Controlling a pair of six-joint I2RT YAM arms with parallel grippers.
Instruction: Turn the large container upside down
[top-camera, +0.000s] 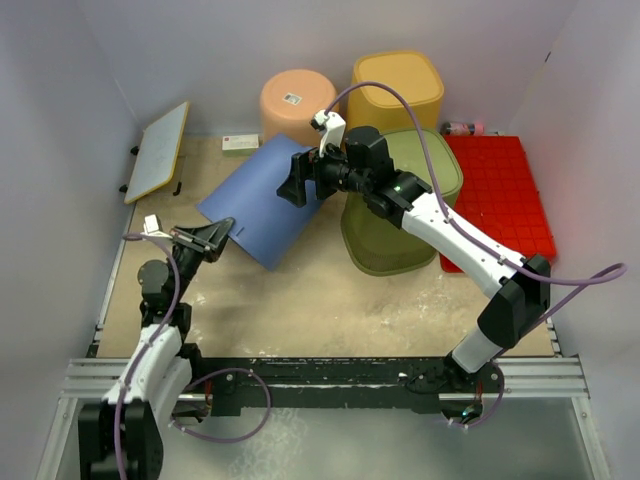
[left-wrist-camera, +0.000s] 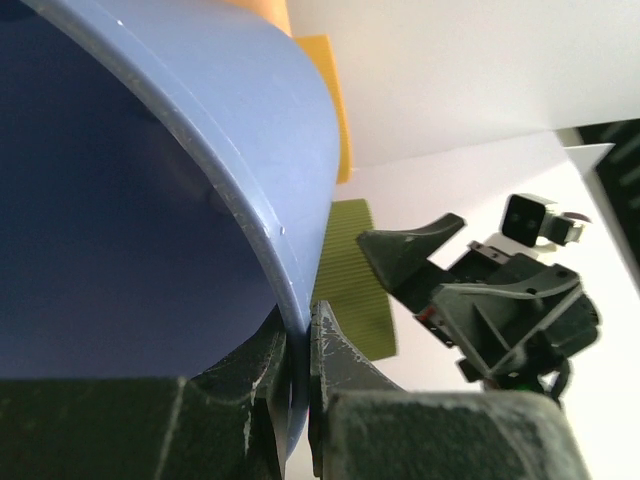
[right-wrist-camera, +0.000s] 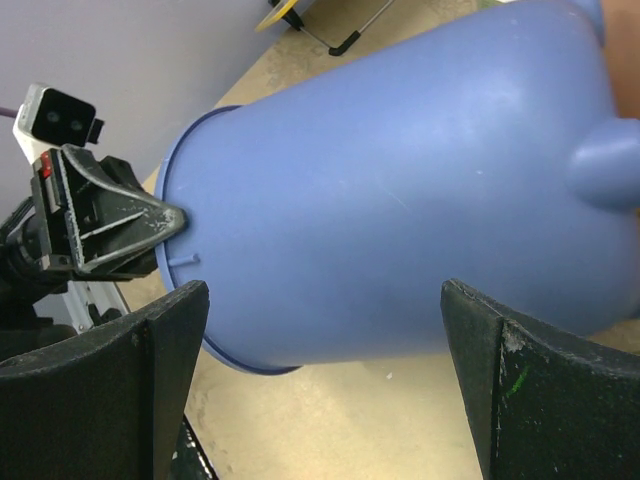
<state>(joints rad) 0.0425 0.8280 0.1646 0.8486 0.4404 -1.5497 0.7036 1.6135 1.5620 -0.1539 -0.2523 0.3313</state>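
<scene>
The large blue container (top-camera: 262, 200) lies tilted on its side on the table, mouth toward the left arm. My left gripper (top-camera: 222, 232) is shut on its rim; in the left wrist view the fingers (left-wrist-camera: 297, 335) pinch the blue wall (left-wrist-camera: 150, 200), one inside and one outside. My right gripper (top-camera: 296, 180) is open at the container's far, closed end. In the right wrist view its jaws (right-wrist-camera: 322, 290) stand wide apart, in front of the blue body (right-wrist-camera: 400, 180) without touching it. The left gripper (right-wrist-camera: 110, 225) shows there at the rim.
An orange round tub (top-camera: 298, 100) and a yellow tub (top-camera: 397, 90) stand at the back. A green tub (top-camera: 400, 215) sits under the right arm, with a red tray (top-camera: 500, 195) to its right. A white board (top-camera: 158, 150) leans at the left wall.
</scene>
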